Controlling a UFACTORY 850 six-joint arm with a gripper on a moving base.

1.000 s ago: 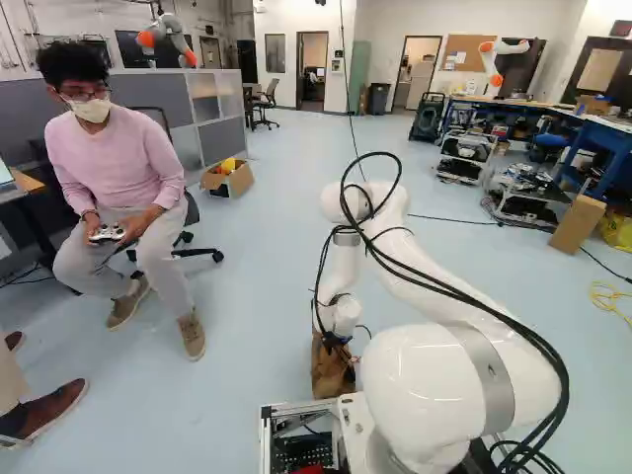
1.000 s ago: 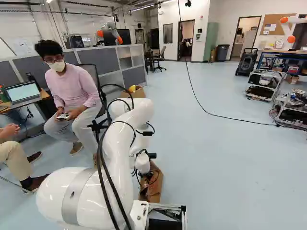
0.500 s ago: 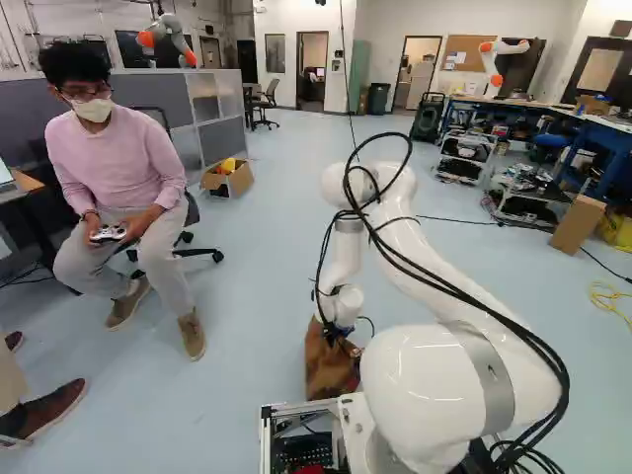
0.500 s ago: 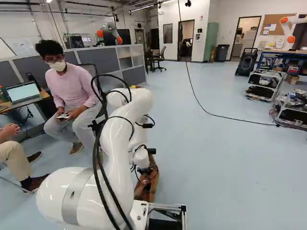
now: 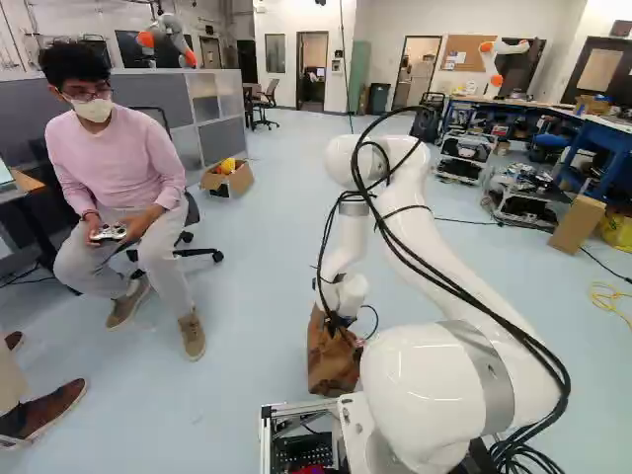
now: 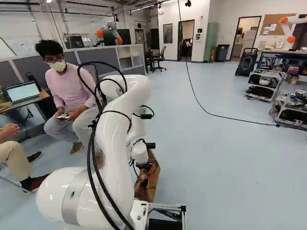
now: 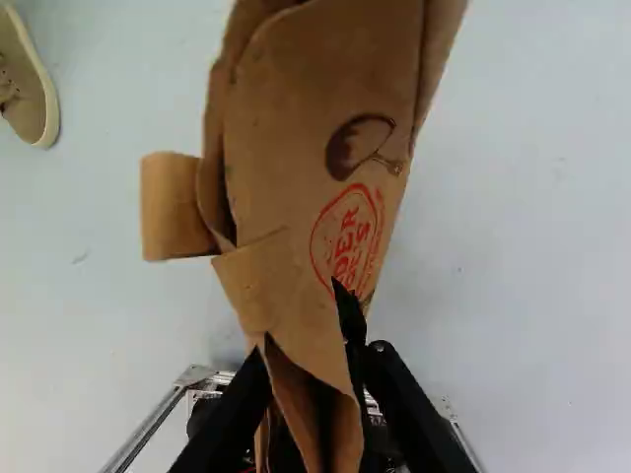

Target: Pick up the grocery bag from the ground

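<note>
Over here, the black gripper [image 5: 336, 326] has the brown paper grocery bag [image 5: 331, 369] pinched between both fingers at the lower middle of the left base view, its contents hidden from me, while an open cardboard box [image 5: 238, 183], upper left, holds something yellow [image 5: 229, 165].

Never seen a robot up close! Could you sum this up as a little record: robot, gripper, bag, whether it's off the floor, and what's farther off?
Robot: white arm, reaching down
Gripper: black, shut on the bag
Grocery bag: brown paper, creased, red print
Off the floor: cannot tell for sure
Farther off: open cardboard box with something yellow in it
</note>
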